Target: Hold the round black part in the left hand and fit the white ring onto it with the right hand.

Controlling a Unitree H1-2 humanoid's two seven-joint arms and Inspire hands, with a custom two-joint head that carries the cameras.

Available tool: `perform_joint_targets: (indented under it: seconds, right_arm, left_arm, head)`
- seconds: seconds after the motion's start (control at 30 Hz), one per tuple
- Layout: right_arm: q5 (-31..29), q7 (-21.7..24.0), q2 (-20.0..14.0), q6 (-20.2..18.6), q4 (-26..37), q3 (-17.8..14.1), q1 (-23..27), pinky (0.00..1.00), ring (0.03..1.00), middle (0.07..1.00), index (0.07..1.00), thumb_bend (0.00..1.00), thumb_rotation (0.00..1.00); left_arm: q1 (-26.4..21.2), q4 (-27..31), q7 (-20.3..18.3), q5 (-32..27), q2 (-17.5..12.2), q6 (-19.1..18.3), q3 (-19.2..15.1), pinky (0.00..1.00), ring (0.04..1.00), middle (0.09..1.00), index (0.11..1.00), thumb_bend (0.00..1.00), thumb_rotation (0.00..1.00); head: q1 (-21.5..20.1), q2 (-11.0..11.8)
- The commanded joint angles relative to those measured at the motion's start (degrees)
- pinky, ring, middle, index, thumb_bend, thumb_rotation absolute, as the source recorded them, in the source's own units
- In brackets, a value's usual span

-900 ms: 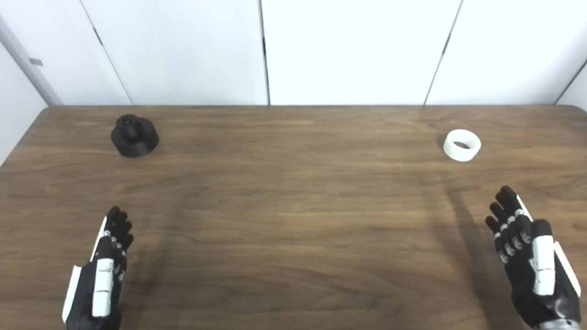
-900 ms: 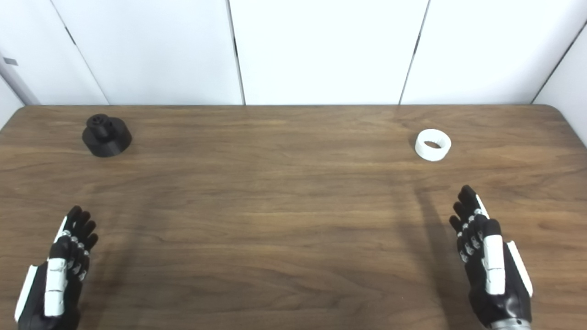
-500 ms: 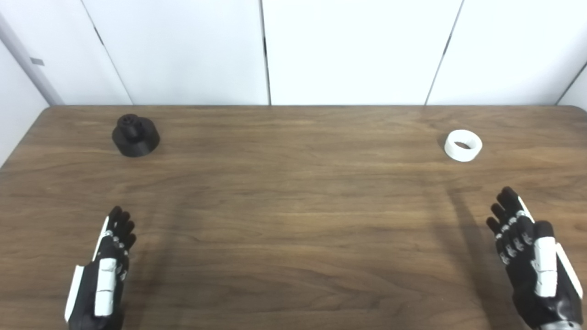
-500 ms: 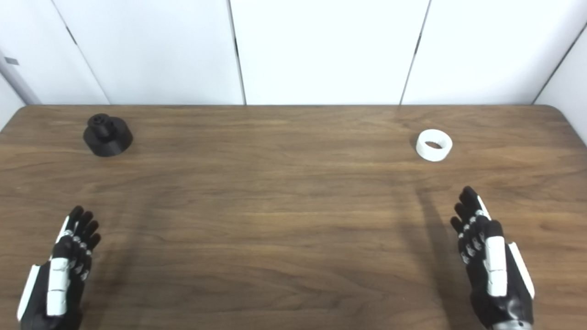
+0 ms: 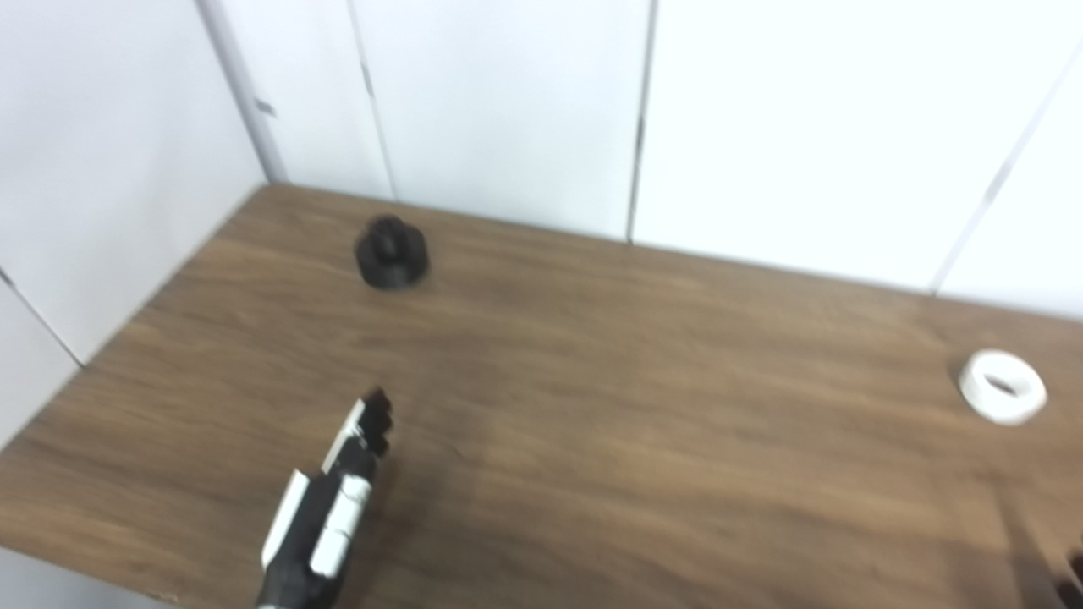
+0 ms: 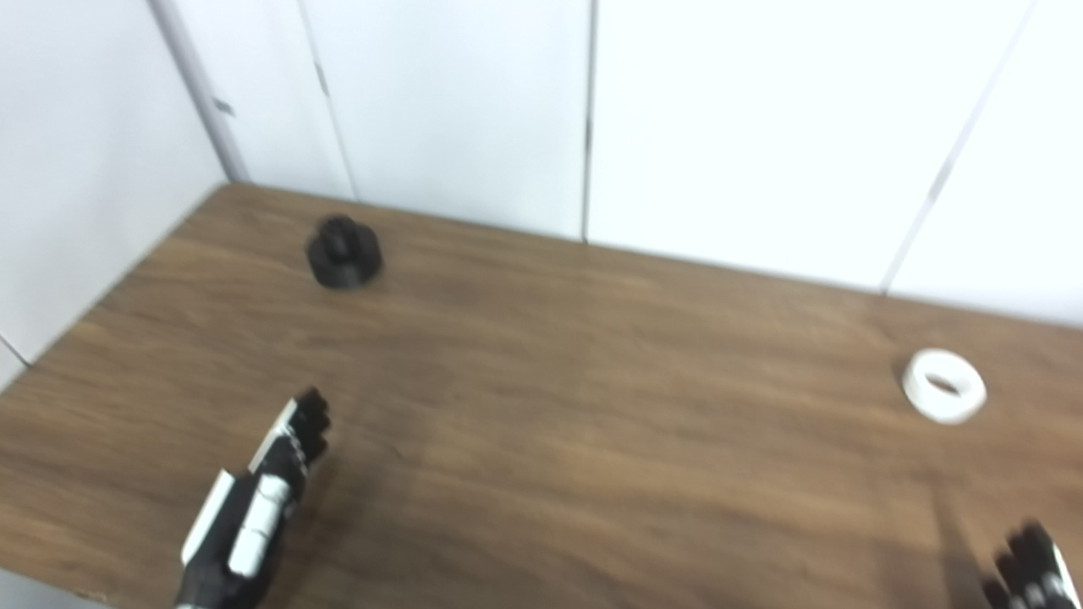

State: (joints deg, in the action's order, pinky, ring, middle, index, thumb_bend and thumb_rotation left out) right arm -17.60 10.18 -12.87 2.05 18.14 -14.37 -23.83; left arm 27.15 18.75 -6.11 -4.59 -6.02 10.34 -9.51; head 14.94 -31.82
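1. Our left hand (image 6: 254, 507) hangs over the near-left part of the desk (image 6: 541, 440) with its fingers stretched forward and close together, holding nothing.
2. Our right hand (image 6: 1028, 571) barely shows at the bottom-right corner of the right eye view: only blurred dark fingertips reach into the picture, so we cannot tell whether it is spread or curled. It carries nothing that we can see.
3. What has changed is our viewpoint. Half a second ago we looked squarely at the back wall; now the whole picture has swung left and tilted, and it is blurred by the motion. The head has turned, and we read no shift in the parts themselves.
4. The round black part (image 5: 391, 252) stands on the far-left area of the desk, near the wall corner and well apart from our left hand.
5. The white ring (image 5: 1003, 386) lies flat on the far-right side of the desk, hole upward, well apart from the black part and clear of our right hand.
6. For the task, we judge that nothing is grasped yet; turning toward the black part suggests the left-hand reach comes first.
7. No containers are in view; both parts rest directly on the bare desk.
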Motion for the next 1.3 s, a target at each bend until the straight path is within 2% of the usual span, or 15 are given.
perform_joint_targets:
  seconds: [0.0, 0.1, 0.2, 0.33, 0.63, 0.77, 0.93, 1.0, 1.07, 1.13, 1.2, 1.27]
  right_arm:
    - [0.1, 0.1, -0.5, 3.3, -0.3, -0.7, 0.8, 1.0, 1.0, 0.99, 0.954, 0.63, 1.0]
    - [0.5, -0.1, -0.3, 4.0, -1.4, -0.7, 1.0, 1.0, 1.0, 0.99, 0.954, 0.62, 1.0]
    - [0.5, 0.0, -0.2, 4.5, -2.1, -0.6, 1.2, 1.0, 1.0, 0.994, 0.957, 0.61, 1.0]
    - [0.3, 0.4, -0.4, 5.4, -3.0, -0.5, 1.5, 1.0, 1.0, 0.997, 0.96, 0.6, 1.0]
    - [0.1, 0.5, -0.4, 5.7, -3.6, -0.4, 1.9, 1.0, 1.0, 0.995, 0.966, 0.61, 1.0]
    - [-0.1, -0.2, -0.2, 4.6, -3.0, -0.6, 1.9, 1.0, 1.0, 0.997, 0.974, 0.6, 1.0]
    - [0.0, -0.6, -0.3, 4.3, -2.7, -0.8, 1.8, 1.0, 1.0, 0.987, 0.963, 0.6, 1.0]
    - [-0.1, -0.4, -0.5, 4.7, -3.0, -0.9, 1.8, 1.0, 1.0, 0.985, 0.963, 0.61, 1.0]
    - [-0.2, -0.1, -0.8, 5.1, -3.1, -0.9, 1.7, 1.0, 1.0, 0.992, 0.963, 0.63, 1.0]
    - [-0.6, 0.1, -0.8, 5.2, -3.1, -1.0, 1.6, 1.0, 1.0, 0.993, 0.96, 0.64, 1.0]
    - [-0.9, 0.3, -0.8, 5.1, -2.9, -1.1, 1.5, 1.0, 1.0, 0.991, 0.958, 0.63, 1.0]
    - [-0.9, 0.3, -0.8, 5.0, -2.6, -1.2, 1.3, 1.0, 1.0, 0.992, 0.96, 0.63, 1.0]
  left_arm:
    - [-0.1, -0.1, 1.0, 0.6, 1.0, 3.0, 0.3, 0.98, 0.989, 0.994, 0.995, 0.65, 0.91]
    - [-0.2, -1.1, 1.7, 1.3, 1.2, 3.6, 0.7, 0.97, 0.983, 0.986, 0.991, 0.66, 0.89]
    - [-0.5, -1.9, 2.2, 1.4, 1.1, 4.2, 1.0, 0.97, 0.981, 0.981, 0.984, 0.68, 0.87]
    - [-0.9, -3.1, 2.5, 1.2, 0.8, 5.4, 1.2, 0.96, 0.98, 0.982, 0.977, 0.67, 0.86]
    - [-0.8, -3.2, 3.4, 2.3, 0.6, 5.5, 1.6, 0.98, 0.989, 0.985, 0.988, 0.67, 0.87]
    - [-0.8, -2.9, 4.1, 2.6, 0.9, 5.3, 1.5, 0.97, 0.986, 0.981, 0.988, 0.66, 0.85]
    - [-1.0, -1.2, 6.0, 5.2, 1.1, 4.4, 0.4, 0.97, 0.979, 0.969, 0.987, 0.68, 0.8]
    - [-1.5, 0.2, 6.5, 6.6, 0.4, 3.7, -0.4, 0.95, 0.973, 0.965, 0.977, 0.68, 0.69]
    - [-2.8, 1.5, 6.8, 7.9, -0.9, 2.8, -1.4, 0.94, 0.971, 0.969, 0.975, 0.69, 0.59]
    - [-4.9, 3.7, 6.9, 9.5, -2.6, 0.0, -2.8, 0.94, 0.97, 0.972, 0.973, 0.71, 0.48]
    - [-7.5, 6.5, 6.8, 12.1, -4.9, -4.6, -4.6, 0.95, 0.972, 0.973, 0.971, 0.73, 0.43]
    - [-10.4, 9.6, 6.0, 14.9, -7.7, -11.3, -6.4, 0.99, 0.988, 0.981, 0.971, 0.78, 0.43]
  head:
    - [0.3, 0.8]
    - [0.4, 2.7]
    - [0.2, 3.2]
    - [-0.1, 3.1]
    - [-0.5, 2.9]
    - [-1.5, 2.5]
    - [-1.5, 2.3]
    - [-1.5, 2.2]
    - [-1.5, 2.1]
    - [-1.6, 1.9]
    - [-1.7, 1.5]
    - [-1.8, 1.2]
